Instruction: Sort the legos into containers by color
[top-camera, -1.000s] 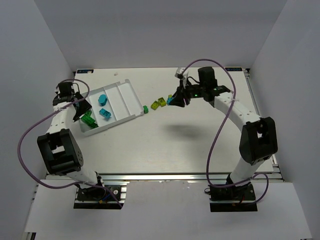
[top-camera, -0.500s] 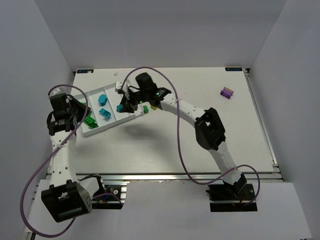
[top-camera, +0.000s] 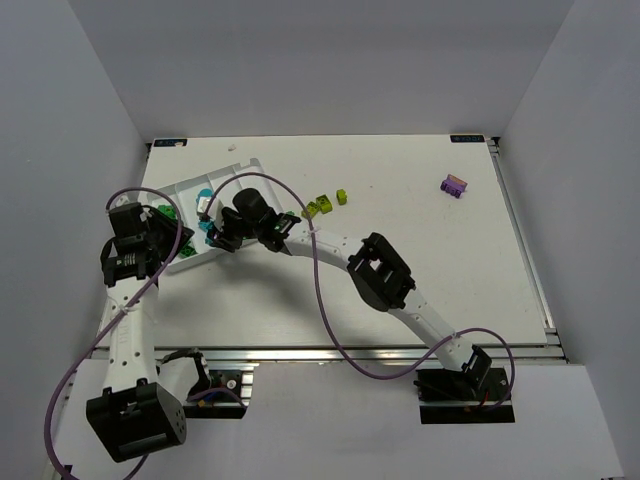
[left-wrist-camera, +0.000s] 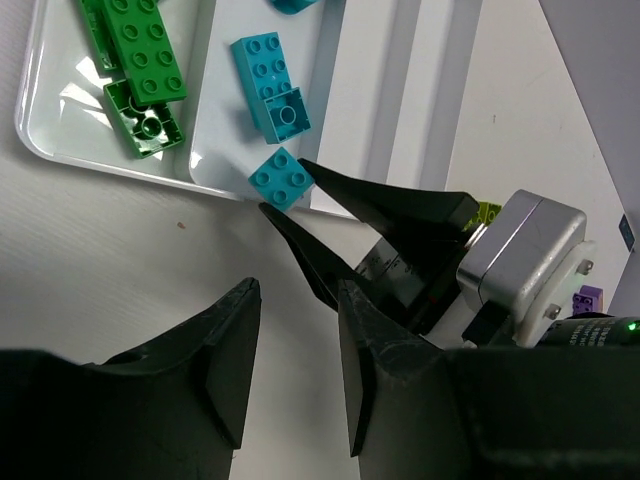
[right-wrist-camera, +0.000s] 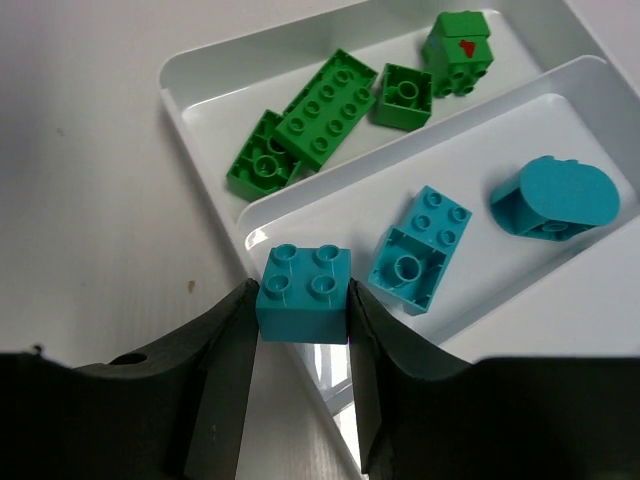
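My right gripper (right-wrist-camera: 302, 310) is shut on a cyan 2x2 lego (right-wrist-camera: 302, 293), held just over the near rim of the white tray (right-wrist-camera: 200, 60), at the end of the cyan compartment. That compartment holds a cyan brick (right-wrist-camera: 420, 248) and a rounded cyan piece (right-wrist-camera: 555, 195). The outer compartment holds dark green legos (right-wrist-camera: 320, 110). My left gripper (left-wrist-camera: 300, 340) is open and empty above bare table, beside the tray's corner (left-wrist-camera: 40, 135), facing the right gripper (left-wrist-camera: 290, 200). Three yellow-green legos (top-camera: 318, 208) lie on the table right of the tray (top-camera: 238, 178).
A small purple piece (top-camera: 453, 185) lies far right on the table. The right arm (top-camera: 330, 245) stretches across the middle of the table to the tray. White walls enclose the table on three sides.
The right arm swung left from the table's middle to the tray, carrying the cyan lego. The left gripper pulled back off the tray's green compartment and its jaws narrowed.
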